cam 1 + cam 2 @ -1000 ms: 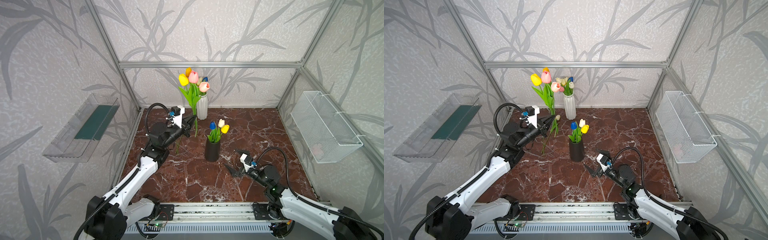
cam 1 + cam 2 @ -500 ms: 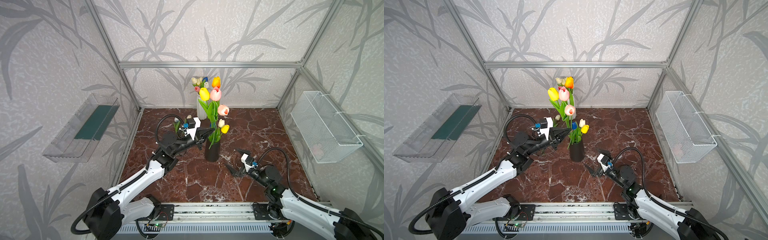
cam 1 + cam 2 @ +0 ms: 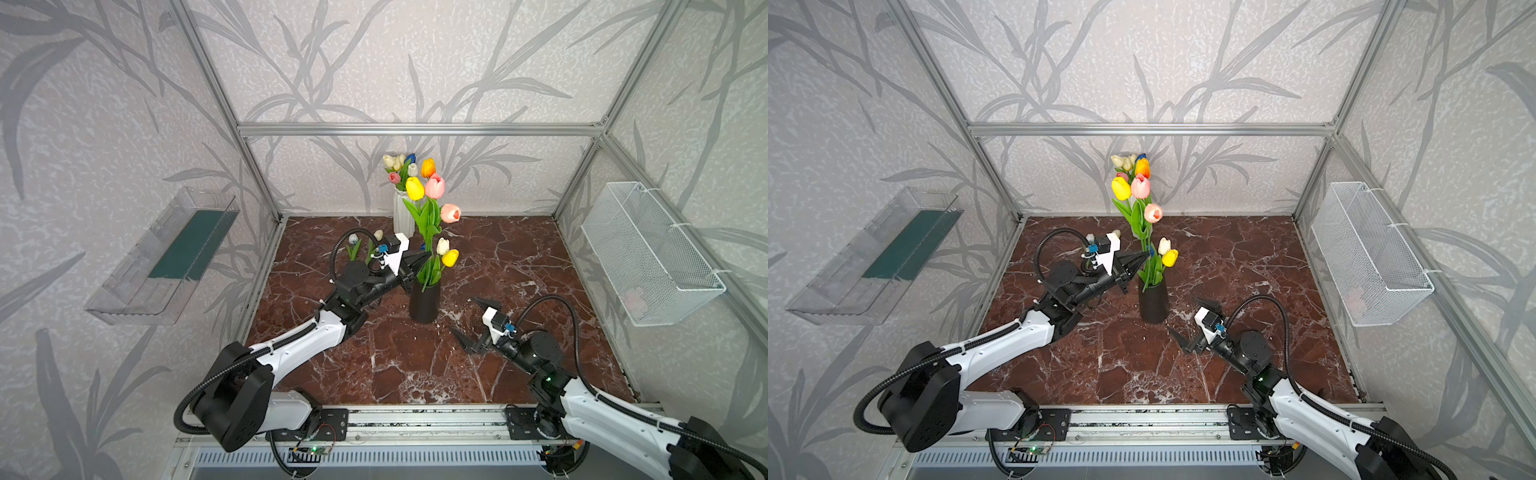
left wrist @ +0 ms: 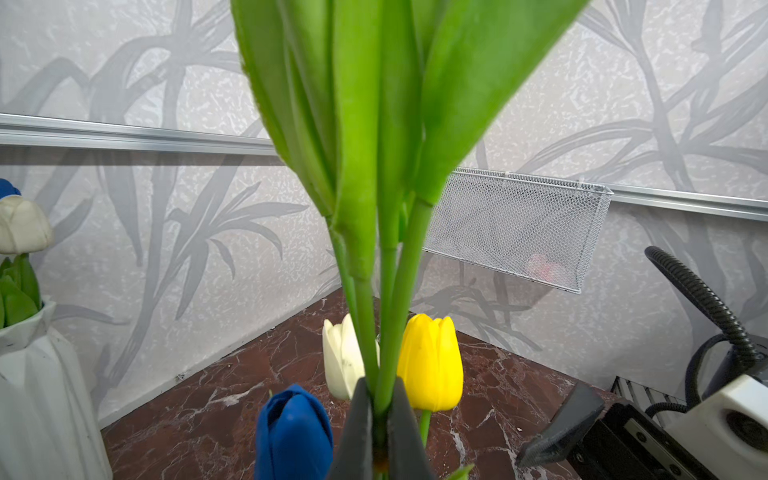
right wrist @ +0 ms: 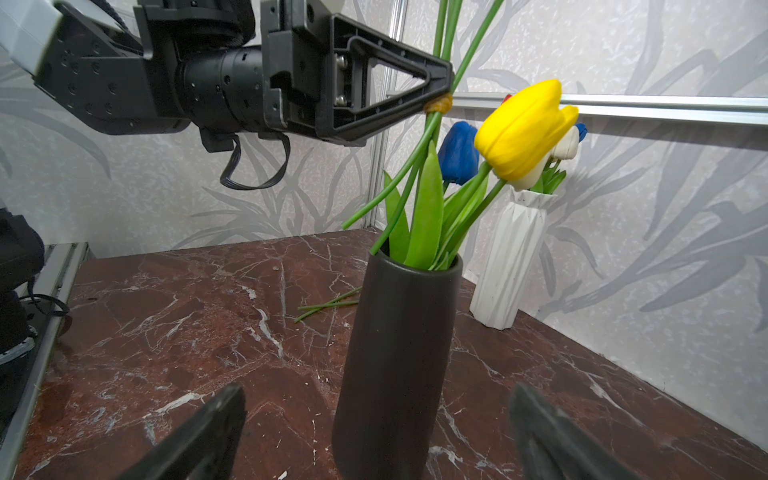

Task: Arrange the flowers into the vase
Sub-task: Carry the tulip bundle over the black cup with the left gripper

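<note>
Marble floor (image 3: 519, 257), both top views: left gripper (image 3: 422, 262) clenched on tulip bunch (image 3: 428, 208), centre frame, over black vase (image 3: 424, 301); right gripper (image 3: 463, 314) spread wide, empty. Left wrist: bunch pinched bottom centre, heads cut off at top. Right wrist: stem ends at vase rim, inside or outside unclear.

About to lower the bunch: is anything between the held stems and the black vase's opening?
Nothing foreign. Leaves of the tulips already in the black vase crowd its opening, and one stem of the bunch in the left gripper splays outside the rim.
</note>
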Tool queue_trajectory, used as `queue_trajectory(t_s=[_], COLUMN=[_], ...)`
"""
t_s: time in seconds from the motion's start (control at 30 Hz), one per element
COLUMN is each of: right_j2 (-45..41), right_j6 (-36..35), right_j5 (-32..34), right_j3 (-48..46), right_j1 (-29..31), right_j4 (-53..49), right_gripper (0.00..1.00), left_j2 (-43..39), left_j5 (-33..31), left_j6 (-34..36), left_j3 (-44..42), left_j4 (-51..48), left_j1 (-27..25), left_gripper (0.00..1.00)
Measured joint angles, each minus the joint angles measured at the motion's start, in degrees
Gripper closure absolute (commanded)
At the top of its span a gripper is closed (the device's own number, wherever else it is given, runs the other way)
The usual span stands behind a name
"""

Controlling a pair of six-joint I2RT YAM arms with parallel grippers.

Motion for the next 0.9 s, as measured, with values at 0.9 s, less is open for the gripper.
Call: queue_trajectory(t_s=[0.9], right_j2=[-1.14], right_j6=[-0.04], right_j5=[0.00], right_j3=[0.00], right_j1=[0.02], right_j4=[-0.31], right_gripper=[0.01], left_j2=[5.01], left_j5=[-4.11], left_j6=[1.84], left_j3=[2.29], left_j4=[0.79], left_j1=[0.17], left_gripper=[1.00])
